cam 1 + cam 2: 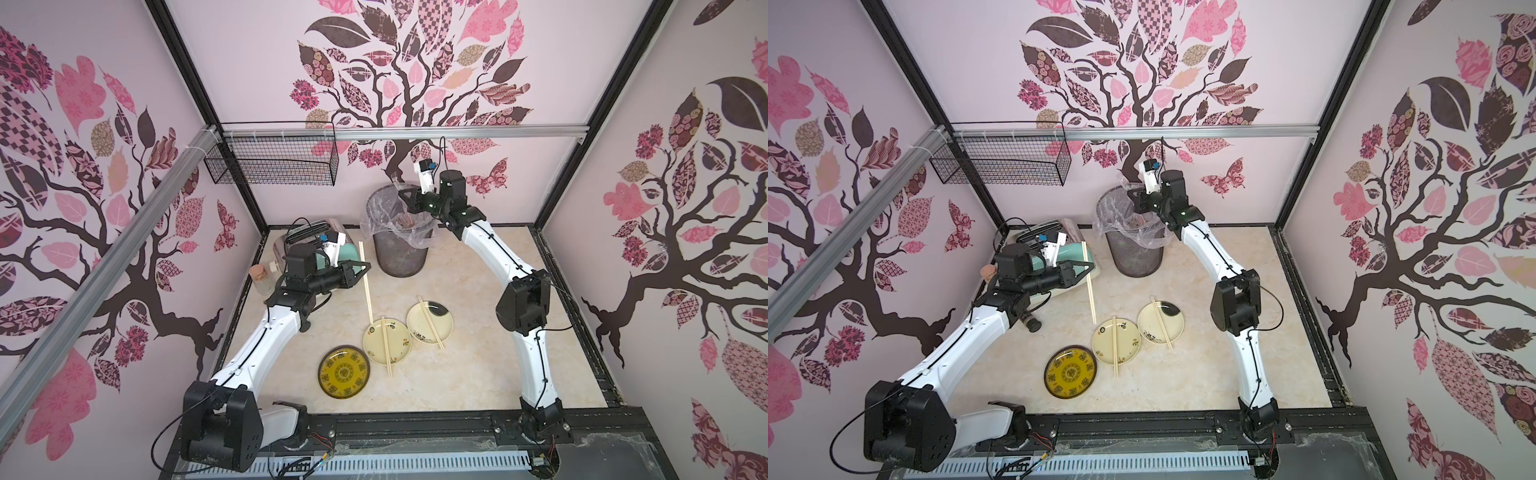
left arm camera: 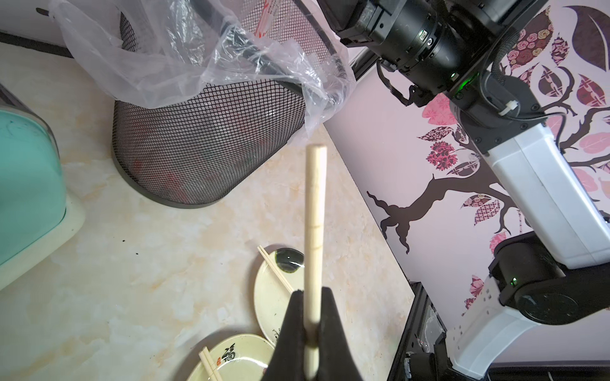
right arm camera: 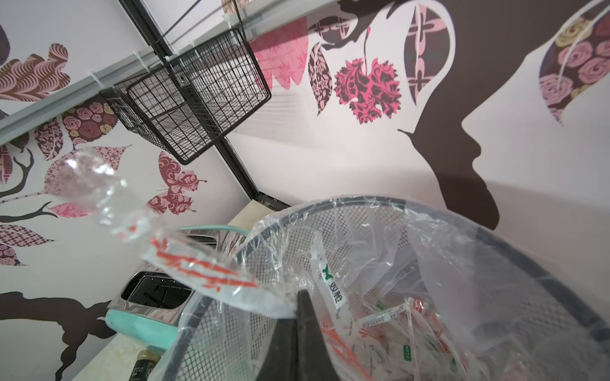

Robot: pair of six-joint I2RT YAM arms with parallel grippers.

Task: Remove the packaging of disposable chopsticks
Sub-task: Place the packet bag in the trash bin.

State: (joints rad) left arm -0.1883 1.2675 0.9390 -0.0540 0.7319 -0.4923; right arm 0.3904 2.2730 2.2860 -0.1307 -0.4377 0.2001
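My left gripper is shut on a bare pair of pale wooden chopsticks, held above the table left of the mesh bin. My right gripper is over the bin's mouth, shut on one end of a see-through sleeve of packaging with orange-red print, which sticks out past the rim. Several empty sleeves lie inside the bin. Two more bare pairs rest on plates: one on a cream plate, the other on the plate beside it.
A yellow-patterned dark plate sits near the front. A teal and chrome appliance and a corked jar stand behind my left arm. A wire basket hangs on the back wall. A clear liner drapes over the bin's rim.
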